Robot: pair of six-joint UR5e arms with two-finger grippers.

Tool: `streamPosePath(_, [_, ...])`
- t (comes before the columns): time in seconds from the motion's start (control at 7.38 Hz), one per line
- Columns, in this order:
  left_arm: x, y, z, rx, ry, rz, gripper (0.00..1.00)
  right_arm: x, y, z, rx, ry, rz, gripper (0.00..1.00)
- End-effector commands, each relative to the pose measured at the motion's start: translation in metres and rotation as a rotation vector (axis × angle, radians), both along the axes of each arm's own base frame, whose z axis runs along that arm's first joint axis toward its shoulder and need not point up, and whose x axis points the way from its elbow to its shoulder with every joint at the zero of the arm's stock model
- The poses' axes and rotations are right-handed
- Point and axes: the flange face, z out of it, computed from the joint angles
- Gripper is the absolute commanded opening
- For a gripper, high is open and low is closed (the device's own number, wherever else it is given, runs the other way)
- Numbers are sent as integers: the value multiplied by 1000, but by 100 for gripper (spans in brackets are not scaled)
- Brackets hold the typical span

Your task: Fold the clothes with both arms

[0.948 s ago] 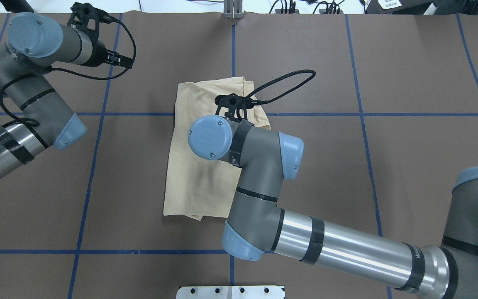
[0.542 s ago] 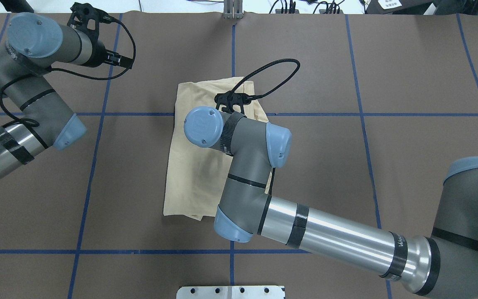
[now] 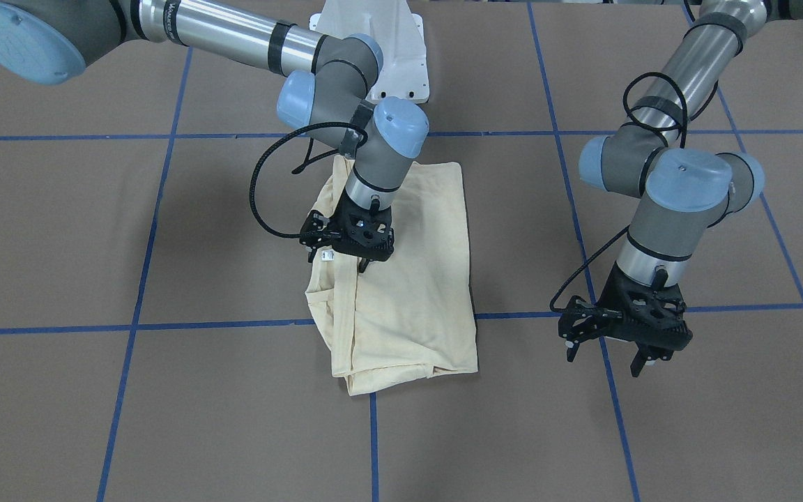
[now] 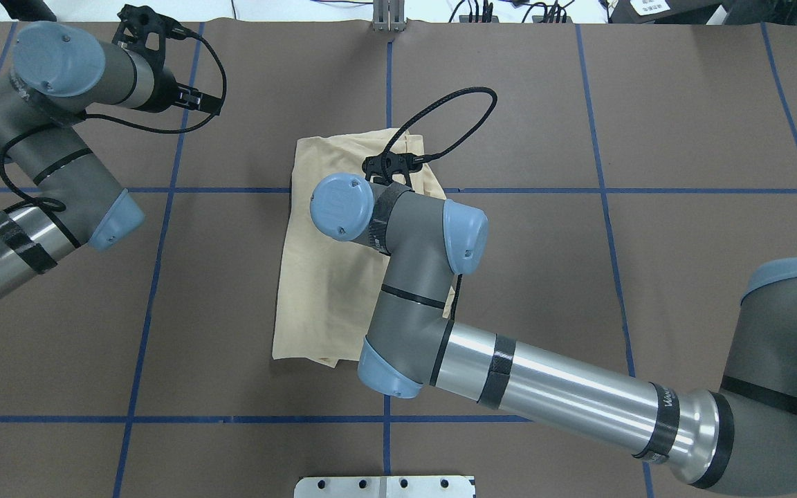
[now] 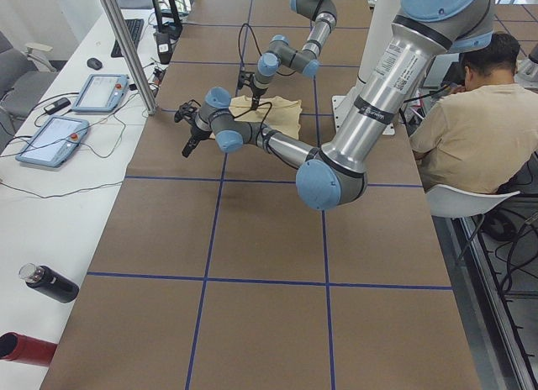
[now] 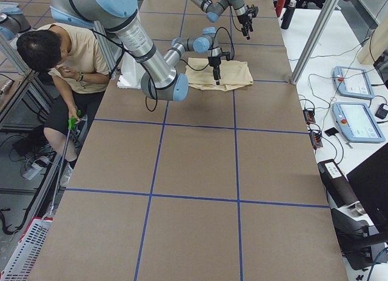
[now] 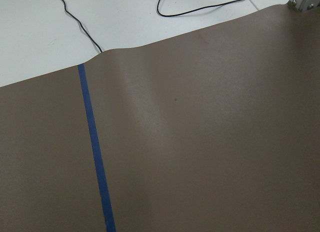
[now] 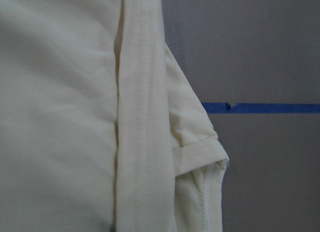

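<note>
Hovering right gripper: above T-shirt edge to grasp; jaws apart.
Idle left gripper: aside for room, jaws apart.

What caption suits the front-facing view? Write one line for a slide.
Two-arm folding: right gripper down at the folded cream T-shirt, left gripper open over the brown table.

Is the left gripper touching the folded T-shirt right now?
Apart. The front-facing view shows the left gripper over the brown table cover, with a wide strip of bare cover between it and the cream T-shirt.
</note>
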Motion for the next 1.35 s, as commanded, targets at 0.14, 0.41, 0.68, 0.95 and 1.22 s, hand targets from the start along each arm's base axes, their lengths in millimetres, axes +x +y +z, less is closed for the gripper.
streamPosePath(0.14, [0,0,0,1,-1,1,100,16,-14,6,-11,72,-33,100])
streamPosePath(0.41, [0,0,0,1,-1,1,100,47,-34,36,-50,178,-102,100])
streamPosePath(0.68, [0,0,0,1,-1,1,100,113,-11,85,-27,201,-153,100])
streamPosePath(0.95, [0,0,0,2,-2,2,100,129,2,57,11,126,-141,100])
streamPosePath(1.22, [0,1,-1,2,2,3,100,149,27,-9,41,-43,-99,100])
